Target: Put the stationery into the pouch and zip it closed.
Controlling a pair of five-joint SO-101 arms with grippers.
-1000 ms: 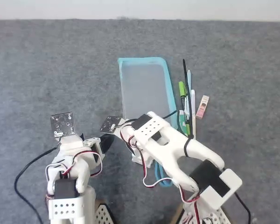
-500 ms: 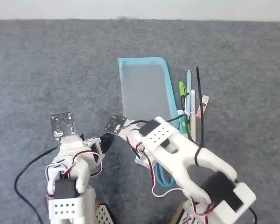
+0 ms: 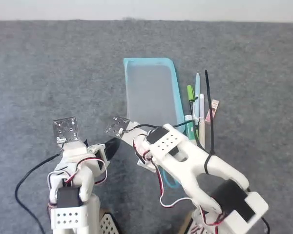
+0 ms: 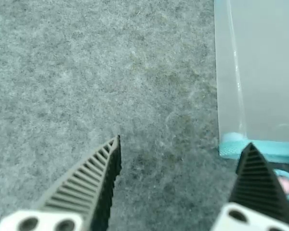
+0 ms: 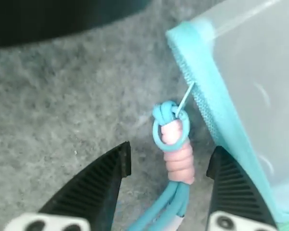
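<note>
Since the stationery [image 3: 201, 109] is laid out just beside the pouch [image 3: 151, 92], right of centre in the high view, the step in hand is judged to be the taking of the zipper pull [image 5: 176, 139] so that the pouch can be opened. For this to be done well, the right gripper [image 5: 171, 148] should be closed on the pink bead [image 5: 179, 156] of the pull rather than on the thin loop above it. The pull should then be drawn along the teal zipper edge [image 5: 207, 91], not lifted away from it. The pouch should be steadied at its near corner so that it is not dragged across the grey mat [image 3: 49, 63]. The right gripper's jaws are spread wide, with the bead between them and touched by neither. The left gripper [image 4: 183, 143] is likewise spread and nothing is held; the pouch's teal corner lies just beside one fingertip, at the lower right of the left wrist view.
</note>
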